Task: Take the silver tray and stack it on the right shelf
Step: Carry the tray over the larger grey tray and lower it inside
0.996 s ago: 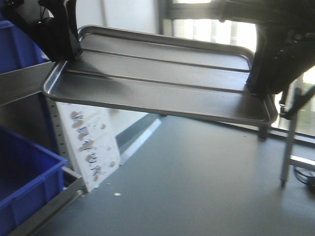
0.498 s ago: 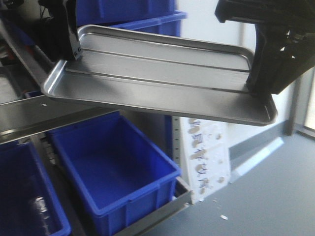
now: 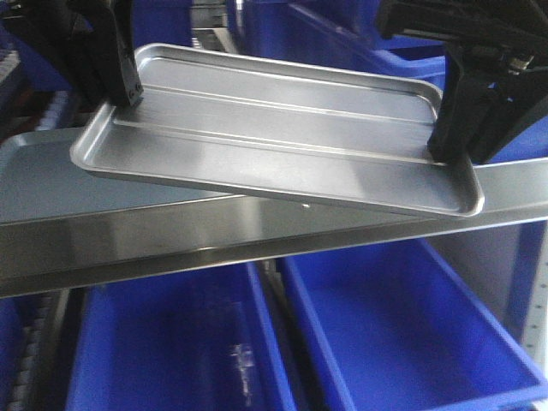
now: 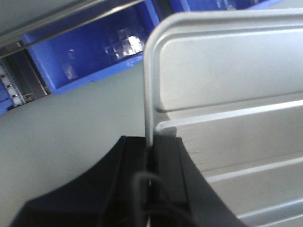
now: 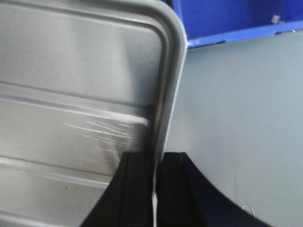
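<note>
The silver tray (image 3: 274,137) hangs level in the air, shiny, with two long ridges across its base. My left gripper (image 3: 120,90) is shut on its left short rim and my right gripper (image 3: 449,145) on its right short rim. The left wrist view shows the black jaws of the left gripper (image 4: 150,142) pinching the tray (image 4: 227,85) by its thin rim. In the right wrist view the right gripper (image 5: 155,158) clamps the tray (image 5: 80,85) the same way. The right shelf's broad brushed steel rail (image 3: 257,235) runs just below and behind the tray.
Blue plastic bins (image 3: 411,334) fill the level under the rail, and more blue bins (image 3: 342,43) stand behind the tray. A dull grey flat surface (image 3: 34,184) lies at the left behind the rail. Small white rollers (image 3: 26,377) show at lower left.
The background has swung from open floor and a window to the steel rail and blue bins right in front. The tray stays held the same way in both grippers.
</note>
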Action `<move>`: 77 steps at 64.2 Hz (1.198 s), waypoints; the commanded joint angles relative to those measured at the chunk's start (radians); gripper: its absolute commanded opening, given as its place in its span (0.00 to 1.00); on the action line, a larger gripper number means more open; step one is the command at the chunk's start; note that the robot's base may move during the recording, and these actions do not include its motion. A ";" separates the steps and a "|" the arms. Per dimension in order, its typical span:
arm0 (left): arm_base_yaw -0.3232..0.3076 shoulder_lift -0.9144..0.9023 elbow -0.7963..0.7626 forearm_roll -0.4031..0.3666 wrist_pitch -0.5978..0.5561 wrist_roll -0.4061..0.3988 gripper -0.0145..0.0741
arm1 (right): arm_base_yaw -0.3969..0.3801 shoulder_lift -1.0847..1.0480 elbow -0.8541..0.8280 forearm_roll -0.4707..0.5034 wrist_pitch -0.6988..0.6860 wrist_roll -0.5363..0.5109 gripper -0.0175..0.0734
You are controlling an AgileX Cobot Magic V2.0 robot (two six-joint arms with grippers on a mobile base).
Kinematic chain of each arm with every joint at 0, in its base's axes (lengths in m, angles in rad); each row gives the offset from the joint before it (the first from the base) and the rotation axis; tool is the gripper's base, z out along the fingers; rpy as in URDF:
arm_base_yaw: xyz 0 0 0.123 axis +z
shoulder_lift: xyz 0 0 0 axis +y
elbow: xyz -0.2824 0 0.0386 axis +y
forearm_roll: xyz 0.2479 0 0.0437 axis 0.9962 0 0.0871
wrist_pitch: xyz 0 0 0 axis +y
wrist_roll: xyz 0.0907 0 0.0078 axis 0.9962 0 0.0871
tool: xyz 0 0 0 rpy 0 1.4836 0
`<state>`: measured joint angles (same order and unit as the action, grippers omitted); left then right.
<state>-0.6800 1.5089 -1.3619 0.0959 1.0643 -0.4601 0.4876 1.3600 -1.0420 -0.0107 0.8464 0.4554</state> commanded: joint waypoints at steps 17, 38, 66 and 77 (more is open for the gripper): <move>-0.006 -0.043 -0.035 0.007 -0.027 0.008 0.06 | 0.000 -0.034 -0.027 -0.015 -0.035 -0.025 0.25; -0.006 -0.043 -0.035 0.005 -0.027 0.008 0.06 | 0.000 -0.034 -0.027 -0.015 -0.035 -0.025 0.25; -0.006 -0.043 -0.035 0.005 -0.027 0.008 0.06 | 0.000 -0.034 -0.027 -0.015 -0.035 -0.025 0.25; -0.006 -0.043 -0.035 0.004 -0.027 0.008 0.06 | 0.000 -0.034 -0.027 -0.015 -0.035 -0.025 0.25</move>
<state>-0.6800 1.5089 -1.3619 0.0959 1.0684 -0.4601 0.4876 1.3600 -1.0420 -0.0107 0.8458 0.4554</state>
